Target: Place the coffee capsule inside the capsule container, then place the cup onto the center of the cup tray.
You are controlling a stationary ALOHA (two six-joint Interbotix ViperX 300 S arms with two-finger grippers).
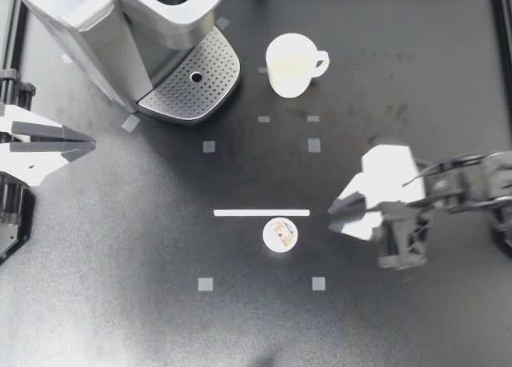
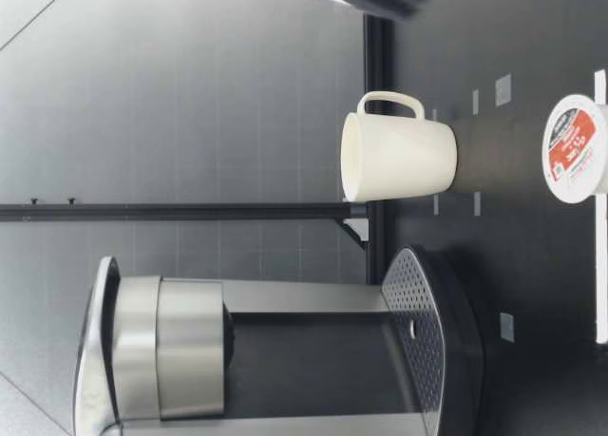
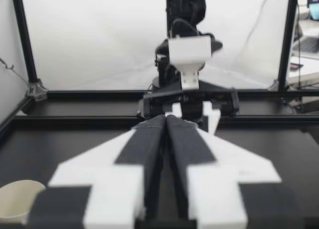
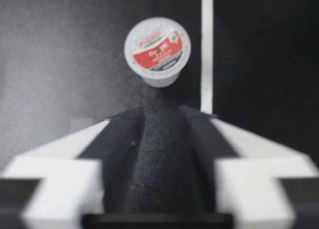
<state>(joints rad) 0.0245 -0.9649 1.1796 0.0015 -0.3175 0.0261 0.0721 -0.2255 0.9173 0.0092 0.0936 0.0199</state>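
**Capsule on the tabletop, right claw spread beside it**

The coffee capsule (image 1: 280,234) sits on the dark tabletop (image 1: 120,287) with its printed lid showing from above, just on the near side of a white tape line (image 1: 262,213). From table height the capsule (image 2: 575,149) is the closest thing to the camera. Nothing is touching it.

My right claw (image 1: 332,219) is low over the tabletop just beside the capsule, pointing at it. Its fingers are spread and hold nothing. Along that wrist, the capsule (image 4: 157,50) lies ahead of the open right claw (image 4: 162,108), apart from the fingertips, with the tape line (image 4: 207,49) running past one side.

My left claw (image 1: 90,145) hangs at the left edge of the tabletop, well apart from everything else. Its fingers (image 3: 149,139) are pressed together and empty — my right arm (image 3: 187,54) shows beyond them.

Farther back, past some small tape squares (image 1: 314,145), the cup (image 1: 292,65) stands upright on the tabletop, its handle turned toward my right side. It stands just beside the cup tray (image 1: 192,83) — not on it. That perforated tray belongs to the coffee machine (image 1: 136,39), at the far left corner. In the low view the cup (image 2: 399,156) and the tray (image 2: 418,341) stand side by side, apart.
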